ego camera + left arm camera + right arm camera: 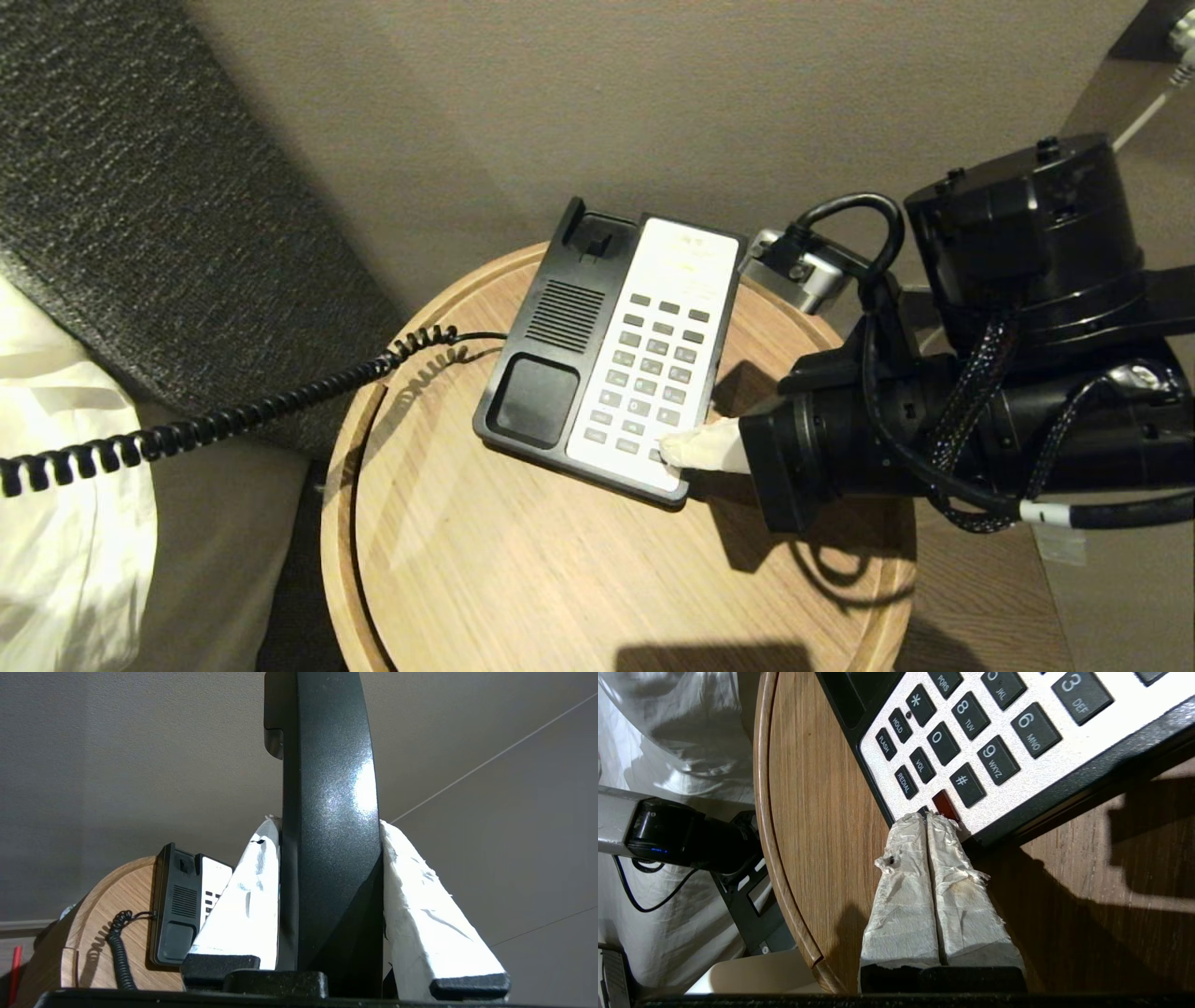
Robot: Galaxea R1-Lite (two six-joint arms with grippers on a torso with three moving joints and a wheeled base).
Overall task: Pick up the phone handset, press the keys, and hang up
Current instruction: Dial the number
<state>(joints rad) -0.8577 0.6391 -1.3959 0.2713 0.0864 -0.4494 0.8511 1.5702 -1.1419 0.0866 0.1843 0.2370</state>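
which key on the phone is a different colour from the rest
The red key in the second row from the bottom, beside the # key. All other keys are dark grey. The shut right pincer has its tips right at it.

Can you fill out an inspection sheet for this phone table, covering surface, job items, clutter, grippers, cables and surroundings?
Surface: round wooden table with raised rim; phone base sits on it.
Job's things: handset off its cradle, held off the table; keys in rows on the white faceplate, one red key at the near corner.
Clutter: nothing seen on the table besides the phone.
Grippers: left gripper clamps the handset between white-wrapped fingers; right gripper is shut, its tips on the keypad's bottom row beside the red key.
Cables: coiled cord runs from the base off the table's left edge.
Surroundings: beige wall, white bedding on the left.
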